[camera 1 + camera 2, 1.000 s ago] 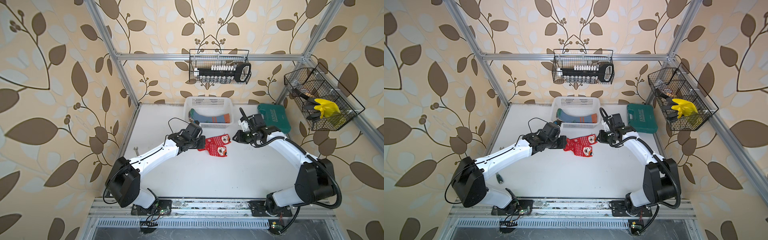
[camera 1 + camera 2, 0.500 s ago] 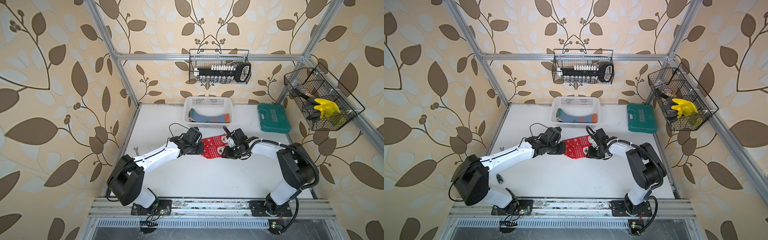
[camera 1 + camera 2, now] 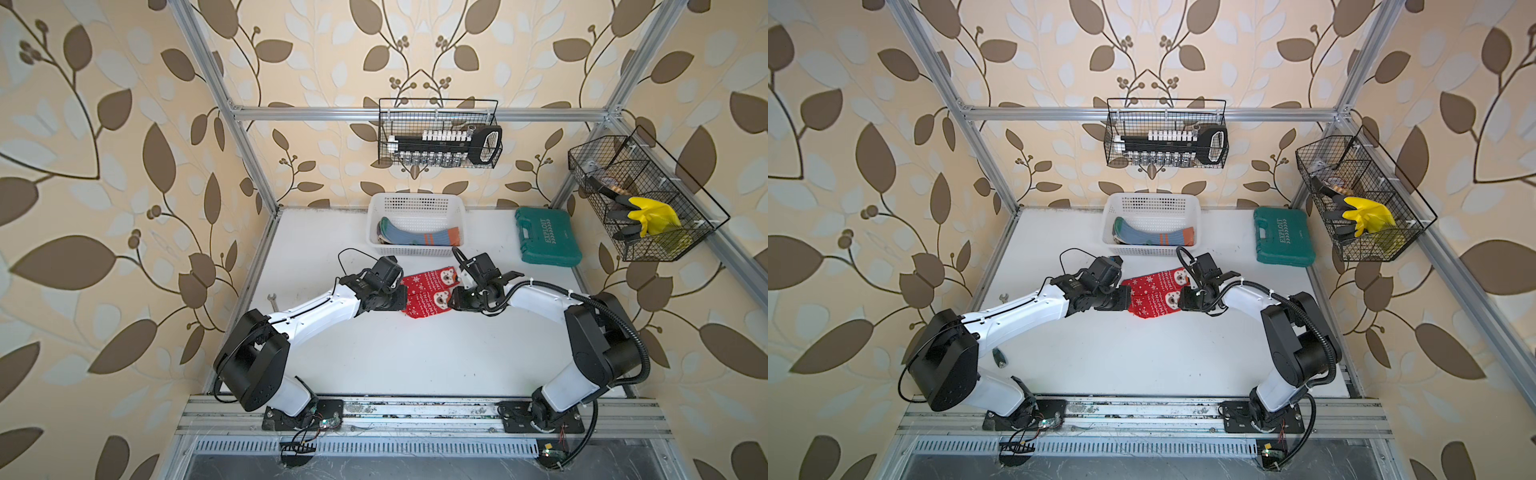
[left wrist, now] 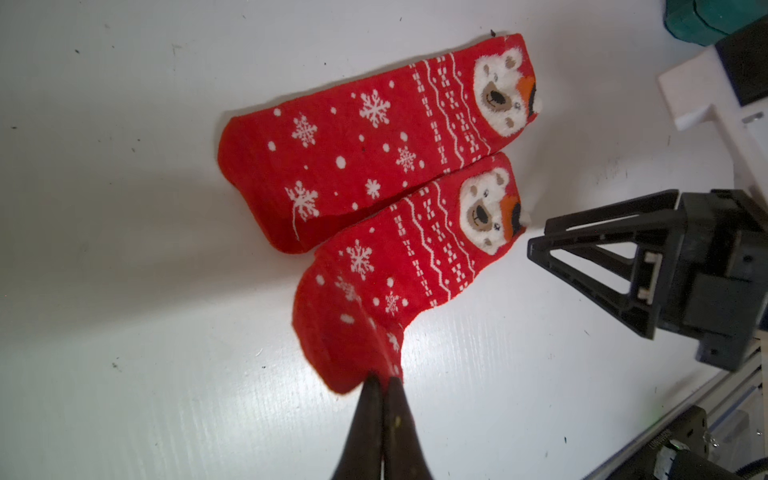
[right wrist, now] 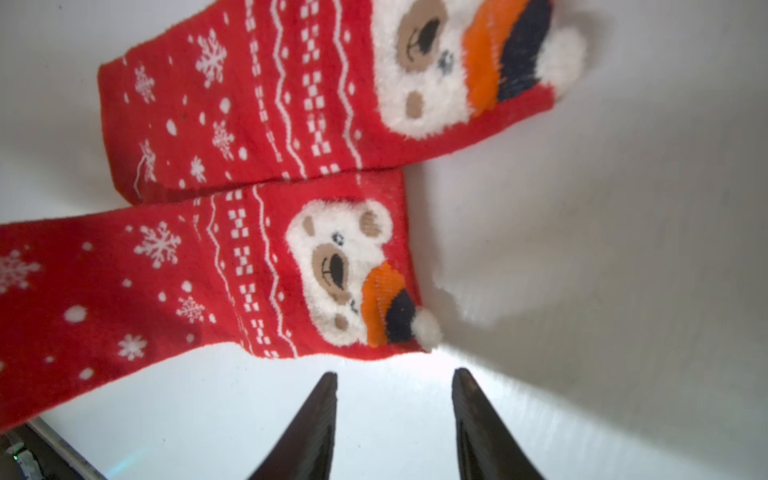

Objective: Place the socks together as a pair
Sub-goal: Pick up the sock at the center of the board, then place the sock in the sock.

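Two red socks with snowflakes and bear faces lie side by side on the white table, the farther sock [image 3: 430, 277] [image 4: 365, 145] and the nearer sock [image 3: 426, 302] [image 4: 399, 266] touching along one edge. My left gripper [image 4: 382, 380] [image 3: 404, 300] is shut on the toe end of the nearer sock. At that sock's cuff, my right gripper [image 5: 395, 374] [image 3: 452, 299] stands open a little off the fabric, with only bare table between its fingers. In both top views, blue-grey socks [image 3: 1152, 237] with orange cuffs lie in the white basket [image 3: 1152, 199].
A green tool case [image 3: 547, 237] lies at the back right of the table. A small wrench [image 3: 273, 300] rests near the left edge. Wire baskets hang on the back wall [image 3: 438, 133] and on the right wall, where a yellow glove [image 3: 652, 216] sits.
Both arms shifted the nearer sock a little and laid it beside the other one. My right gripper has opened and let go of its cuff. The left stays shut on the toe.
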